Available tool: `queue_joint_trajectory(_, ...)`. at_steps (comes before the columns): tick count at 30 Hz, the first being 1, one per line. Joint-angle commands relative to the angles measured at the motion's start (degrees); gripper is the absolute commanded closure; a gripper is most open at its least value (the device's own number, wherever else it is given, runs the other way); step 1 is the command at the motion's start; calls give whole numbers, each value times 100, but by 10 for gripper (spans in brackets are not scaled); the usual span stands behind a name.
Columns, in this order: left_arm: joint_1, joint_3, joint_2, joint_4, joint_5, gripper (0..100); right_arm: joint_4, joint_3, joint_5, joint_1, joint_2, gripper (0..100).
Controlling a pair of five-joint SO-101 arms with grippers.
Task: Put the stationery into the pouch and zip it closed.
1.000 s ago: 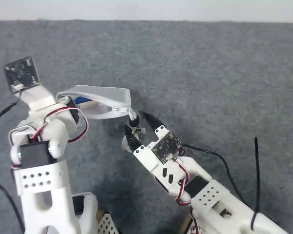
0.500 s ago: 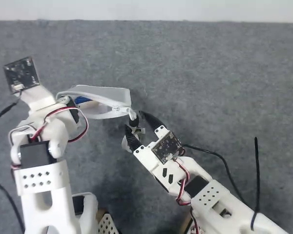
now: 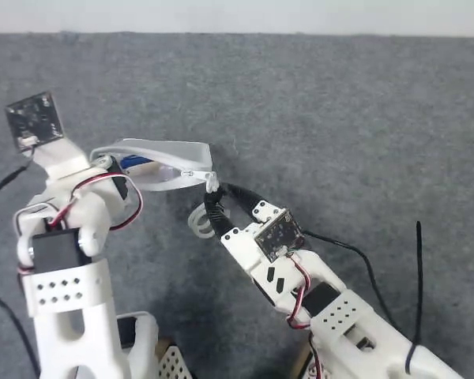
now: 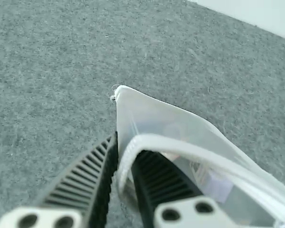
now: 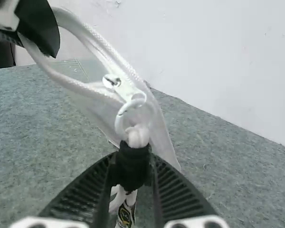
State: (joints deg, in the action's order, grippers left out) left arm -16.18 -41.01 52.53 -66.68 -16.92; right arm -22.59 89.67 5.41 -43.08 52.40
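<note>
Pouch (image 3: 164, 160) is held up over the desk (image 3: 363, 118), its long axis running sideways from one arm to the other, mouth open. Left tool (image 4: 123, 148) pinches the rim at one end, and right tool (image 5: 132, 159) is clamped tight on the zipper pull (image 5: 135, 135) at the other. A blue item (image 3: 134, 163) sits inside. A pale ring (image 3: 199, 223) hangs from the right tool's grip

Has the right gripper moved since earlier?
Yes: the right gripper closed on the zipper pull, its wrist edging slightly away from the pouch.
</note>
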Motion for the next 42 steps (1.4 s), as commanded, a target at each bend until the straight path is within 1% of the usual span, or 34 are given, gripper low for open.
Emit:
queue_joint_trajectory(1, -44, 92, 264, 246, -53, 988, -40, -378, -18, 84, 48, 993)
queue_joint_trajectory(6, -44, 92, 273, 237, 53, 987, 927, -378, 545, -171, 444, 993)
queue_joint_trajectory(11, -44, 119, 273, 237, 237, 985, 2316, -378, 659, -391, 1508, 993)
queue_joint_trajectory(17, -9, 92, 273, 211, 237, 874, 3873, -378, 967, -848, 2818, 993)
queue_joint_trajectory(20, -9, 92, 273, 211, 237, 842, 4356, -378, 976, -954, 3248, 993)
queue_joint_trajectory(24, 53, 127, 273, 211, 237, 814, 4848, -378, 1248, -1130, 3582, 993)
queue_joint_trajectory(28, 466, 136, 273, 211, 343, 795, 5147, -378, 1240, -1323, 3758, 993)
queue_joint_trajectory(33, 879, 330, 281, 202, 589, 778, 5508, -378, 1266, -1349, 4084, 993)
queue_joint_trajectory(38, 1530, 479, 281, 88, 1310, 767, 6035, -378, 1248, -1349, 4796, 993)
queue_joint_trajectory(40, 1749, 532, 281, 88, 1495, 766, 6343, -396, 1240, -1349, 5182, 993)
queue_joint_trajectory(42, 1943, 629, 281, 114, 1697, 765, 6501, -440, 1240, -1358, 5218, 993)
